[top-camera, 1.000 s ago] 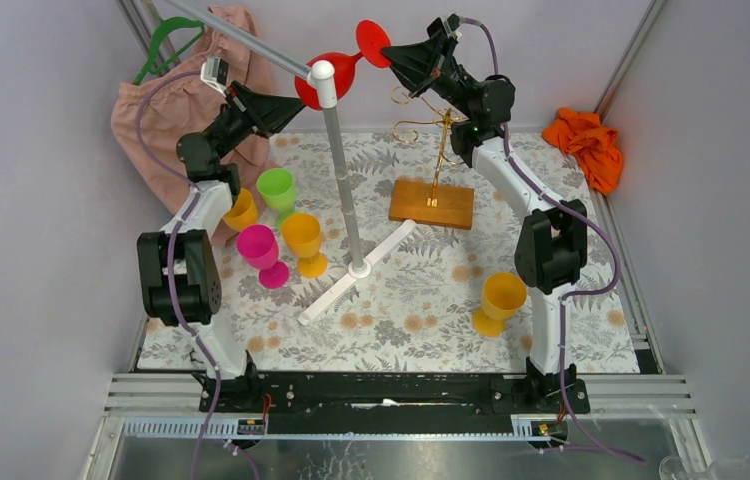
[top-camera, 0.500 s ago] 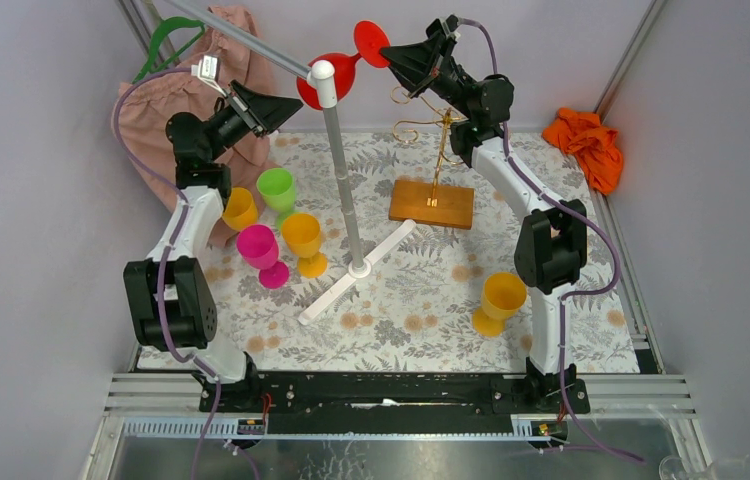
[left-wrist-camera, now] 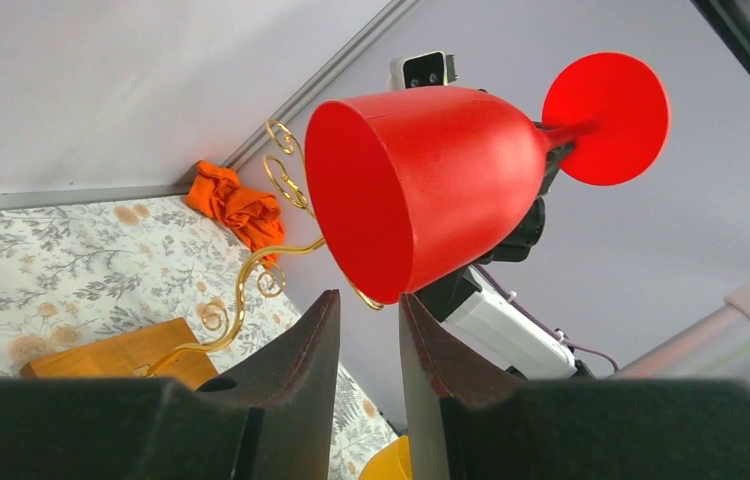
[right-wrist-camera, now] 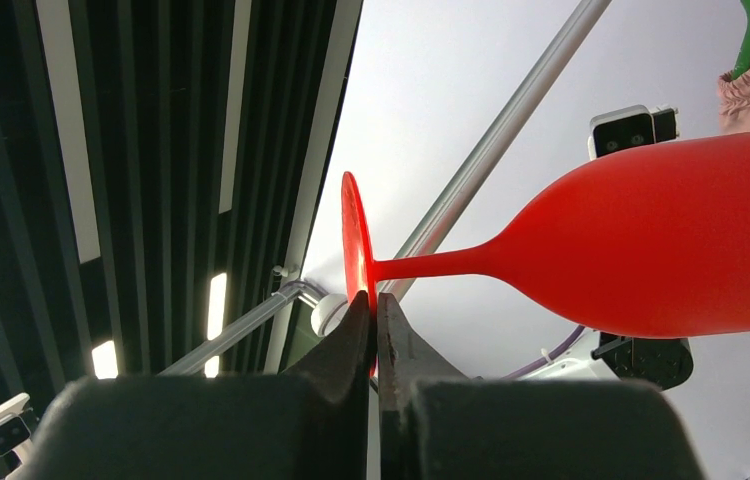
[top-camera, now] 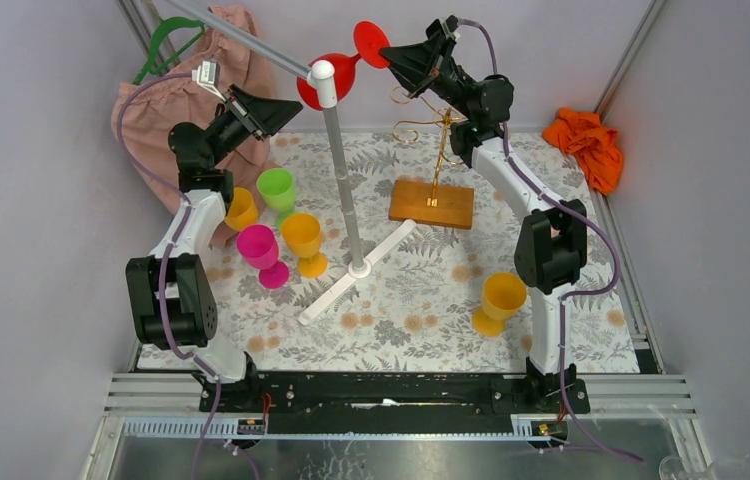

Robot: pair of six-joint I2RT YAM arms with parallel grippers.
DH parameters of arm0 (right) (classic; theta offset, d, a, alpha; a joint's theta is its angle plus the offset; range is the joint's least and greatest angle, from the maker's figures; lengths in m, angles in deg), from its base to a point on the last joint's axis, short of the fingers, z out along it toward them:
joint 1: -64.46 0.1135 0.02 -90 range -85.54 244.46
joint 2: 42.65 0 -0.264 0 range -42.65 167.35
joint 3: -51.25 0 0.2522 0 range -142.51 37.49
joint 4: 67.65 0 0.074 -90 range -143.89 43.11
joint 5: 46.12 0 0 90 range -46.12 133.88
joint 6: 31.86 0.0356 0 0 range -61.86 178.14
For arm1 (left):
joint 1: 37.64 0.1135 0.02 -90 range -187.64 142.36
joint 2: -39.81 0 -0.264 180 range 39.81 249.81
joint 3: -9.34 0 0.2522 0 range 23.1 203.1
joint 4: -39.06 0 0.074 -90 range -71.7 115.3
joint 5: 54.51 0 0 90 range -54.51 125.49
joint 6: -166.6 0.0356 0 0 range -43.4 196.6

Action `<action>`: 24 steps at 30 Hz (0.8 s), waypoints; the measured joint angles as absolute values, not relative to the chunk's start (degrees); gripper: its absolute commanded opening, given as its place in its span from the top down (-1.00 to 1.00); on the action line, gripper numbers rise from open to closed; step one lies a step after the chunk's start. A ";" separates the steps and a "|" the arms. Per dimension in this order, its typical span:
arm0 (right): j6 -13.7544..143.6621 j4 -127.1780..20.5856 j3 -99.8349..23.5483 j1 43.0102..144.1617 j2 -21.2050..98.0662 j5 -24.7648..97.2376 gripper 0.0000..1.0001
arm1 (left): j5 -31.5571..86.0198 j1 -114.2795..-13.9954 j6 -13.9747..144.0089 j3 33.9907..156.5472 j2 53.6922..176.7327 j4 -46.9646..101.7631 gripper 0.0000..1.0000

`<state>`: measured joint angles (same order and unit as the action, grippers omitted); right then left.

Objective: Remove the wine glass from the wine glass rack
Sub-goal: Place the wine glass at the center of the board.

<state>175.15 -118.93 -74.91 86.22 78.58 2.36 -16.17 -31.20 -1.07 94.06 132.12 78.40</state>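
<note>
Right wrist view shows me the right gripper point(right-wrist-camera: 373, 320) pinching the thin foot disc of the red wine glass point(right-wrist-camera: 651, 235). The glass lies sideways, high in the air beside the gold wine glass rack point(top-camera: 433, 200) and, as far as I can judge, off its arms. It looks like light, stiff plastic — smooth, so it may turn in such a pinch. The left gripper point(left-wrist-camera: 368, 305) is slightly spread just under the bowl rim, holding nothing; I would take the rim there.
</note>
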 measured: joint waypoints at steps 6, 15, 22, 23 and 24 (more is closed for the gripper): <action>175.15 -118.95 -74.76 86.22 78.58 2.36 1.00 | -16.21 -31.20 -3.28 92.92 132.12 82.48 0.17; 175.15 -118.97 -74.76 86.28 78.58 2.21 1.00 | -16.19 -31.20 -7.59 92.75 133.02 91.25 0.13; 175.17 -120.54 -74.69 86.59 78.58 2.05 1.00 | -16.14 -31.62 -10.56 93.75 137.34 95.29 0.13; 175.17 -120.63 -74.67 86.61 78.58 1.90 1.00 | -16.14 -31.64 -10.75 93.75 137.63 95.40 0.13; 175.17 -120.63 -74.60 86.61 78.58 1.64 1.00 | -16.12 -31.66 -11.04 93.75 137.93 95.69 0.14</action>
<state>175.17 -120.63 -74.60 86.61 78.58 1.64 -16.12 -31.66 -11.04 93.75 137.93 95.69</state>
